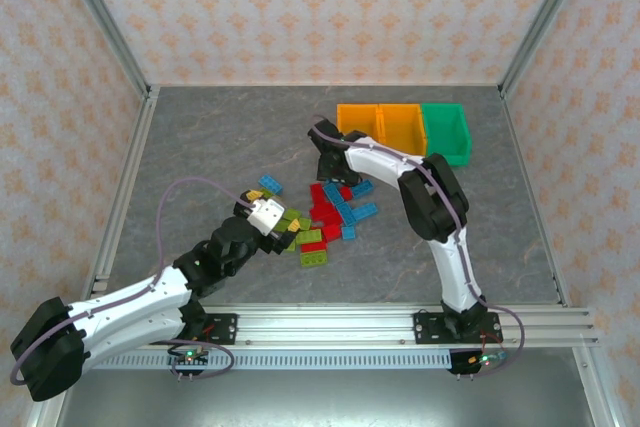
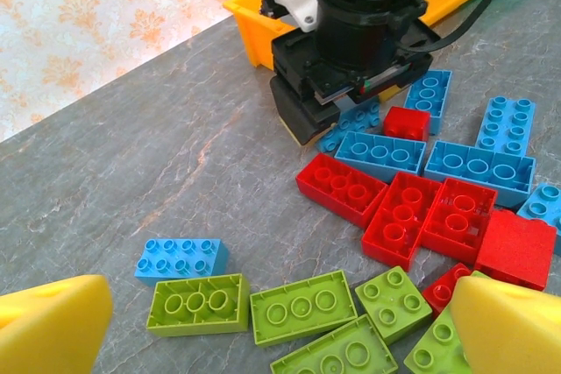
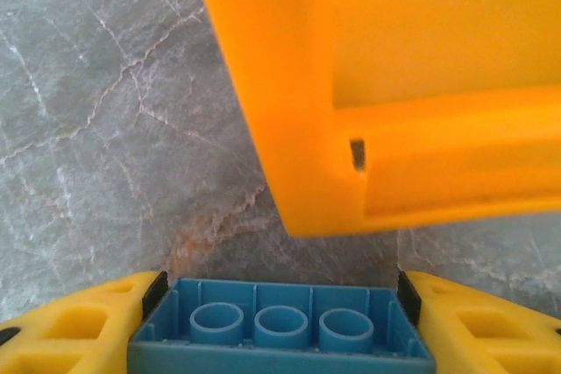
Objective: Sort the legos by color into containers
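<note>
A mixed pile of legos lies mid-table: red ones (image 1: 322, 209), blue ones (image 1: 352, 212) and lime green ones (image 1: 310, 243). The three joined containers stand at the back: two orange (image 1: 360, 121) (image 1: 402, 125) and one green (image 1: 446, 131). My right gripper (image 1: 328, 167) is shut on a blue brick (image 3: 280, 332), underside up, just short of the left orange bin's corner (image 3: 386, 85). My left gripper (image 2: 280, 335) is open well above the lime green bricks (image 2: 302, 306). In that view the right gripper (image 2: 337, 107) hangs over the blue legos (image 2: 381, 153).
A lone blue brick (image 1: 270, 185) lies left of the pile, beside the left wrist. Metal frame posts and patterned walls enclose the grey table (image 1: 220, 137). The right arm's elbow (image 1: 432, 197) stands just right of the pile.
</note>
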### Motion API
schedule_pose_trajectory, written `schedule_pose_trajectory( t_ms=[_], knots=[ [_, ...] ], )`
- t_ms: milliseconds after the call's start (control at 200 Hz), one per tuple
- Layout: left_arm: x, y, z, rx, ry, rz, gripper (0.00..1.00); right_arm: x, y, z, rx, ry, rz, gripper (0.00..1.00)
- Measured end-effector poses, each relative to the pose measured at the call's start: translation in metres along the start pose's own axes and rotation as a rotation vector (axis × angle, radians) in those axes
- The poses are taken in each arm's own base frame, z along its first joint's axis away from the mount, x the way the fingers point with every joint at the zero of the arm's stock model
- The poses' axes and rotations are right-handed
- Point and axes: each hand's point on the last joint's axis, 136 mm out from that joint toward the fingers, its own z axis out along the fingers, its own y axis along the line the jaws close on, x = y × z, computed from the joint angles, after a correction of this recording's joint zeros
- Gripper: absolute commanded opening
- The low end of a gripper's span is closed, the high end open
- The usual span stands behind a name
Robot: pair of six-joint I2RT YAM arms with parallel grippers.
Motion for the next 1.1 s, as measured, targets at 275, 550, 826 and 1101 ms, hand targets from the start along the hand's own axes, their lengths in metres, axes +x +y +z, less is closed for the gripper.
schedule_pose_trajectory(
  t_ms=[275,550,826,1101],
  knots=[
    [-0.009,0.002,-0.003,-0.006,-0.037,-0.016,1.0,-0.049,-0.015,-0.113,-0.091,-0.293,0.07,0.48],
    [-0.014,0.023,-0.005,-0.121,-0.056,-0.101,1.0,-0.157,-0.05,-0.101,-0.068,-0.415,0.233,0.54],
    [-0.006,0.047,-0.008,-0.259,-0.036,-0.214,1.0,-0.162,-0.047,-0.038,0.0,-0.293,0.207,0.79],
    [-0.001,0.071,-0.013,-0.372,0.002,-0.284,1.0,-0.138,-0.059,-0.08,-0.019,-0.273,0.196,0.86]
  ],
)
